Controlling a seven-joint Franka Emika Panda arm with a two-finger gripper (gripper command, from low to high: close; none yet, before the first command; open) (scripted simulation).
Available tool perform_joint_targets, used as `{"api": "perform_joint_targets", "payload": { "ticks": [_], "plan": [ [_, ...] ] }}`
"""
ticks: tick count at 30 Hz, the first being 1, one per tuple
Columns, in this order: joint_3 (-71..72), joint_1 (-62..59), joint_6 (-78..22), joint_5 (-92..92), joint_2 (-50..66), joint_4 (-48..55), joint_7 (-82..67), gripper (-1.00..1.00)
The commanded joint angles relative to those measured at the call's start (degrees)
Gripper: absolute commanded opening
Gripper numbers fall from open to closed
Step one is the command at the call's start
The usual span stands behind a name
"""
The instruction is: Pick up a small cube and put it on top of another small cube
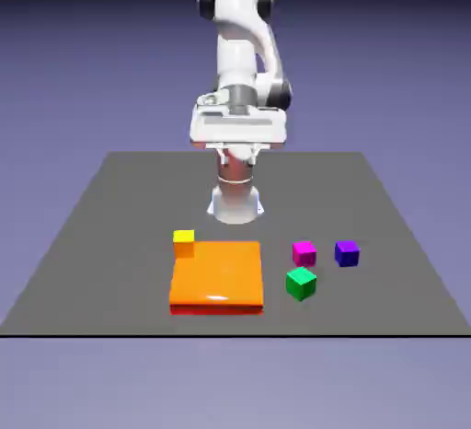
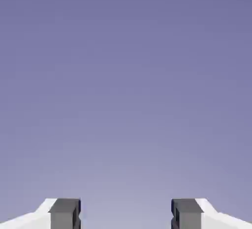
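The small green cube (image 1: 301, 283) lies on the grey table (image 1: 101, 243) toward the exterior view's right, near the front edge. The dark purple cube (image 1: 346, 252) rests a little behind it and further right, apart from it. My gripper (image 1: 235, 150) hangs high over the table's far middle, well away from both cubes. In the hand view my gripper (image 2: 126, 215) is open. Its two grey fingertips (image 2: 65, 213) stand wide apart with only the plain backdrop between them. No cube shows in the hand view.
A magenta cube (image 1: 304, 252) sits just behind the green one, left of the purple one. A wide flat orange block (image 1: 217, 277) lies left of the green cube, with a yellow cube (image 1: 184, 241) at its far left corner.
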Motion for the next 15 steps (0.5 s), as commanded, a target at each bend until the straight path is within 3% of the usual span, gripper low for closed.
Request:
{"api": "perform_joint_targets", "payload": {
  "ticks": [1, 15],
  "plan": [
    [1.64, -1.06, -1.20, 0.86, 2.08, 0.75, 2.31, 0.00],
    [24.54, -15.89, -18.05, 12.85, 31.15, 11.25, 34.65, 0.00]
  ]
}}
